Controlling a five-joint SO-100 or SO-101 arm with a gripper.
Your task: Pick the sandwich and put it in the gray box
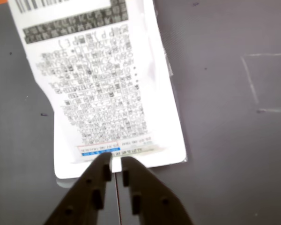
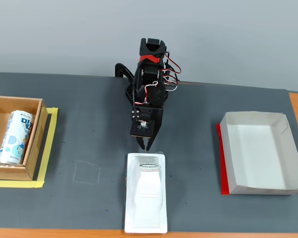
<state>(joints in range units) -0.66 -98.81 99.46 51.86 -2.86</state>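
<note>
The gripper (image 2: 146,147) hangs just above the near, labelled end of the sandwich (image 2: 146,198), its 2 fingers nearly together, gripping nothing.

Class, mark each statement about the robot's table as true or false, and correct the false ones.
1. The sandwich lies on the dark mat, outside both boxes. True.
2. The gray box already holds the sandwich. False: it is empty.
3. A drink can lies in the brown box. True.
4. The gripper has lifted the sandwich clear of the mat. False: the package lies flat, with the jaws nearly shut at its near end.
5. In the fixed view, the gray box is left of the sandwich. False: it is to the right.
</note>
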